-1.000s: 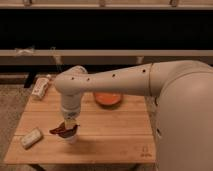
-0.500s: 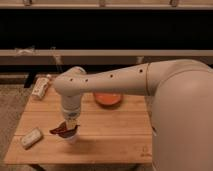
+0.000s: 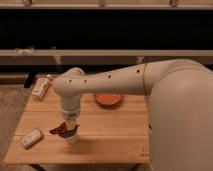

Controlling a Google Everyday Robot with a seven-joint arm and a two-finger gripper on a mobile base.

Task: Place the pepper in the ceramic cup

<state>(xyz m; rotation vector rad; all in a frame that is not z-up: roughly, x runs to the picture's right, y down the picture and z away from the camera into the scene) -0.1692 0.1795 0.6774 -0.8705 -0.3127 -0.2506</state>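
Note:
The pepper [image 3: 60, 130] is a dark red-brown piece lying across the top of the ceramic cup [image 3: 71, 138], with its end sticking out to the left past the rim. The small white cup stands on the wooden table [image 3: 115, 135], near the front left. My gripper [image 3: 70, 125] hangs straight down from the white arm, right above the cup and touching the pepper. The gripper hides part of the cup's opening.
A shallow orange bowl [image 3: 108, 99] sits at the back middle of the table. A pale oblong object [image 3: 31, 137] lies at the front left corner. A white packet [image 3: 41, 87] lies at the far left edge. Dark shelving runs behind the table.

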